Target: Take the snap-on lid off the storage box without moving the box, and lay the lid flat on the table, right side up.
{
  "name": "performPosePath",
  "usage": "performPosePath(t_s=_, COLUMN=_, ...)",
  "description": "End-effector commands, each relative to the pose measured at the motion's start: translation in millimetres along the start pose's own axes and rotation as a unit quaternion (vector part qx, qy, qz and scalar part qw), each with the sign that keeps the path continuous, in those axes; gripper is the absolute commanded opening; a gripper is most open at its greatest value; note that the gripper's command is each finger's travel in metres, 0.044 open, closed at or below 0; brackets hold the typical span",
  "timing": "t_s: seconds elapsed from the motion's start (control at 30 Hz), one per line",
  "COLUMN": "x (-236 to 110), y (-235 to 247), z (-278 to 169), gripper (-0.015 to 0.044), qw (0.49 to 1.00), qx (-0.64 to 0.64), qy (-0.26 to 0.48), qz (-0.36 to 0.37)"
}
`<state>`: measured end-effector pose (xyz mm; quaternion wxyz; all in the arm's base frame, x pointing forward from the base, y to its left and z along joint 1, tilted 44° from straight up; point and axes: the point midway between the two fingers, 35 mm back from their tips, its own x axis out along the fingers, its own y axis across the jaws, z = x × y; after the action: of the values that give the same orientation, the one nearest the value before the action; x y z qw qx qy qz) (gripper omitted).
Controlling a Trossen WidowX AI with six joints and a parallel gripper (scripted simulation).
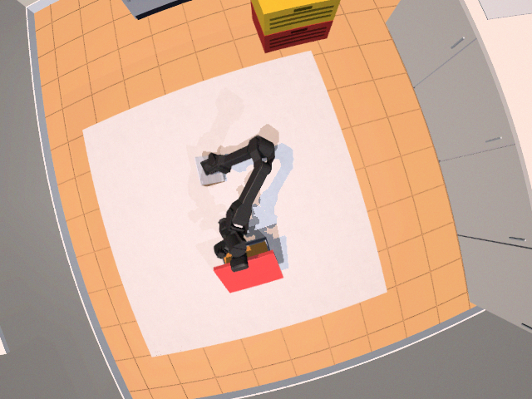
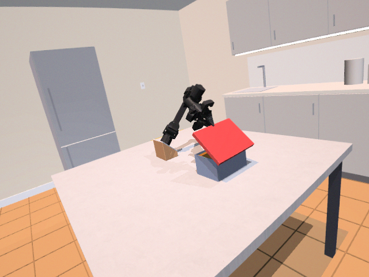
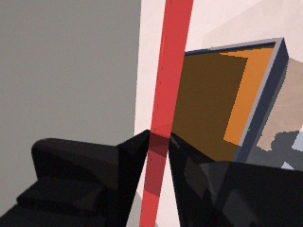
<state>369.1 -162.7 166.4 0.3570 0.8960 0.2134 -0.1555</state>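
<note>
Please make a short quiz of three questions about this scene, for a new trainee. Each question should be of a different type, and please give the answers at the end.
1. True or false: the red lid lies flat and closed on the box.
2. Multiple choice: which part of the lid do the gripper jaws clamp? A) its middle B) its raised edge C) the low edge that rests on the box
3. Short answer: what colour is the inside of the box in the wrist view?

Key
1. False: the lid is tilted, high on the arm's side, and its lower edge seems to rest on the box.
2. B
3. Orange.
</note>
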Motion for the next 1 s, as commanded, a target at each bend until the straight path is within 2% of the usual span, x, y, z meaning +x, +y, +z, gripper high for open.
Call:
performPosePath(t_s=0.0, x=-5.7, y=8.7, z=0.2, gripper=0.0000, qw=1.000, qx=-0.006, qy=-0.001, qz=0.005)
performPosePath(t_s=0.5, x=-14.9, y=18.9, z=-0.2, gripper=0.0000, qw=1.000, qx=-0.006, qy=-0.001, qz=0.005)
performPosePath(t_s=0.97, x=-14.8, y=11.2, z=-28.0, gripper=0.0000, qw=1.000, qx=-0.005, qy=0.000, qz=0.005)
